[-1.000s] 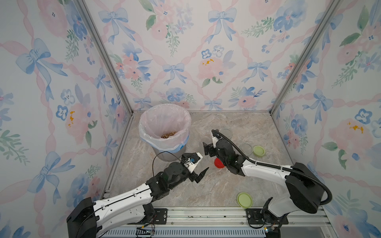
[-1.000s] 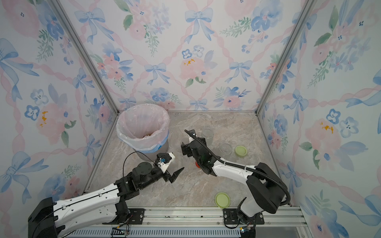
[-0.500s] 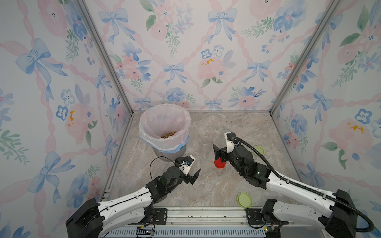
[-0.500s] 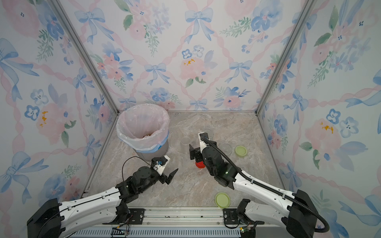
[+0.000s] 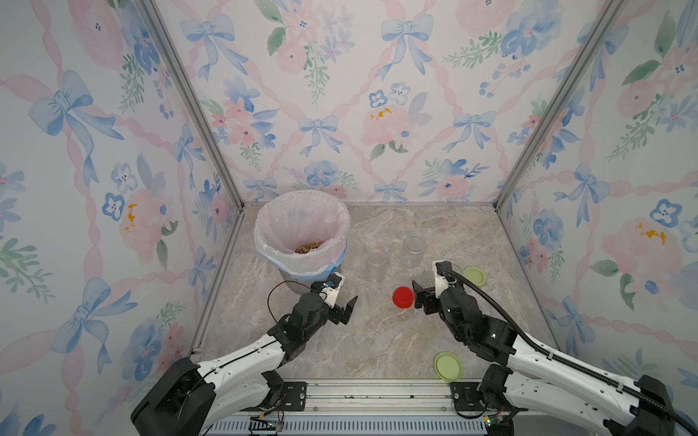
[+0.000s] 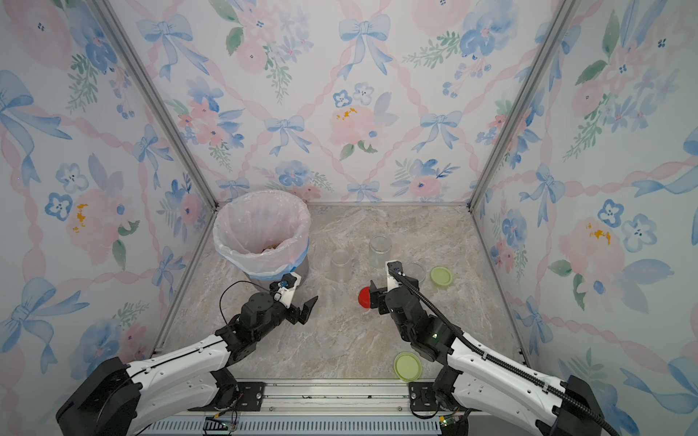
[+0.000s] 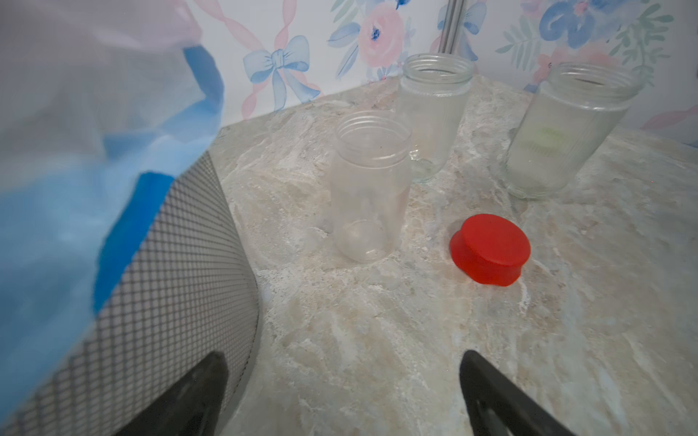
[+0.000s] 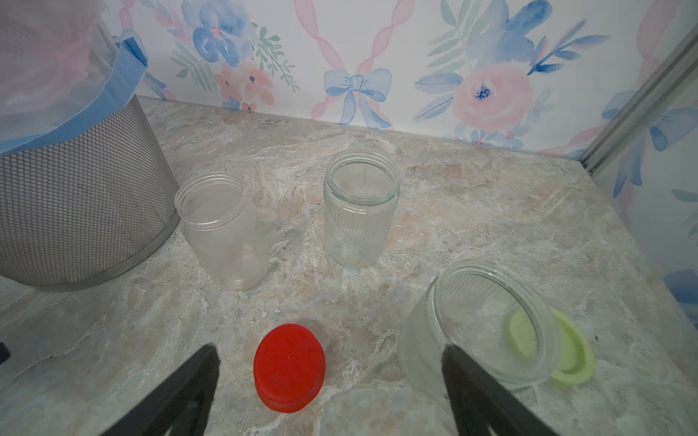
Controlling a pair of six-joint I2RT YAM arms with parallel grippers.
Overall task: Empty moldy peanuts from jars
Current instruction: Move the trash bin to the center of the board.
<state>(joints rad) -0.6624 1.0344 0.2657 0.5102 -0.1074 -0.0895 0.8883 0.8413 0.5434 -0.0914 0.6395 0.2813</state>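
Three clear jars stand upright, lidless and empty: one [image 5: 376,260], a ribbed one [image 5: 414,251] and a third [image 8: 487,332] beside my right gripper's finger. The moldy peanuts [image 5: 309,247] lie as a tan heap in the bag-lined bin [image 5: 264,241]. A red lid [image 5: 402,297] rests flat on the table. My right gripper [image 5: 426,288] stands open just right of that lid with nothing held; in the right wrist view the lid [image 8: 289,372] shows between its fingers [image 8: 464,377]. My left gripper [image 5: 342,302] is open and empty by the bin's base, over bare table [image 7: 359,339].
Two pale green lids lie on the marble table, one [image 5: 474,276] at the right behind the third jar and one [image 5: 448,366] near the front edge. The bin's mesh wall [image 7: 170,283] is close beside my left gripper. Floral walls enclose three sides.
My right arm has swung from over the red lid back to its right side. The left gripper came down and shifted slightly left. Jars and lids have not moved.
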